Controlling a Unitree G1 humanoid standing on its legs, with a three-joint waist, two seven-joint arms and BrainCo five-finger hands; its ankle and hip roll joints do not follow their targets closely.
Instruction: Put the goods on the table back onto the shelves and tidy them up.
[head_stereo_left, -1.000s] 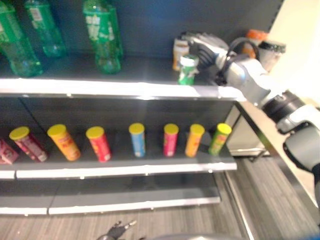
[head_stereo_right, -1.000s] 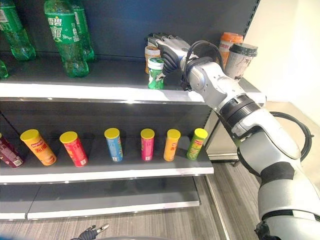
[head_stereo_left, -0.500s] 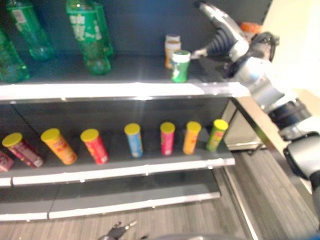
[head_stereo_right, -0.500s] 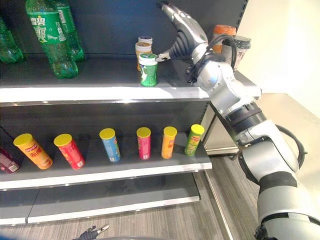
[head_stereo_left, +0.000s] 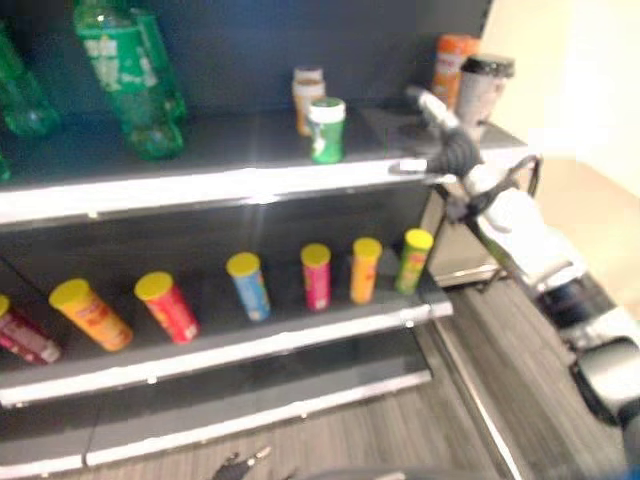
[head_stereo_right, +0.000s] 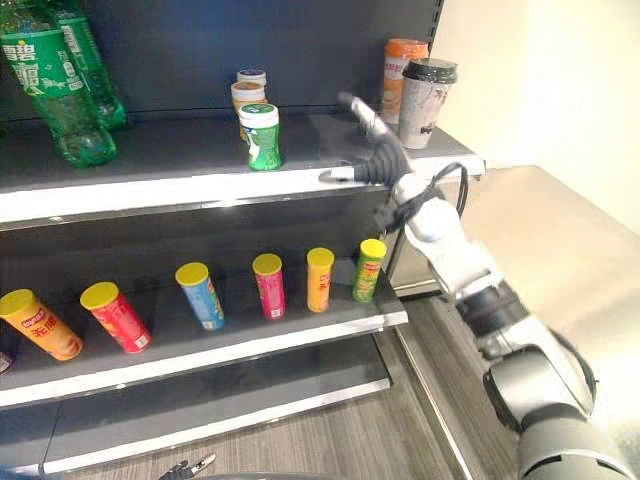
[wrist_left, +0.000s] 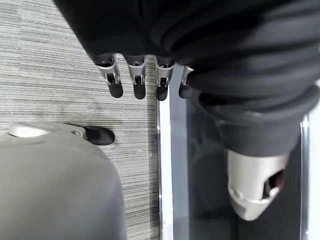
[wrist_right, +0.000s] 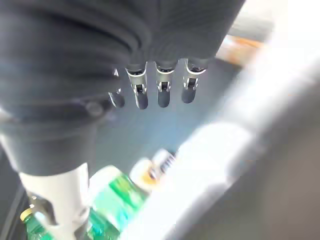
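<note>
A green can with a white lid (head_stereo_right: 260, 137) stands upright near the front edge of the top shelf (head_stereo_right: 150, 196). Right behind it stands a small orange-and-white jar (head_stereo_right: 248, 95). My right hand (head_stereo_right: 380, 157) is open with straight fingers, holds nothing, and hovers at the shelf's front edge, to the right of the can and apart from it. In the right wrist view its fingers (wrist_right: 161, 93) are spread and the green can (wrist_right: 111, 206) lies blurred past them. My left hand (wrist_left: 136, 80) hangs open over the floor.
An orange cup (head_stereo_right: 402, 68) and a dark-lidded cup (head_stereo_right: 427, 92) stand at the top shelf's right end. Green bottles (head_stereo_right: 50, 90) stand at its left. Several coloured tube cans (head_stereo_right: 268, 287) line the lower shelf (head_stereo_right: 200, 352). A pale table surface (head_stereo_right: 545, 235) lies to the right.
My right hand has drawn back from inside the shelf, right and down to its front edge. The camera has shifted; the can stays put.
</note>
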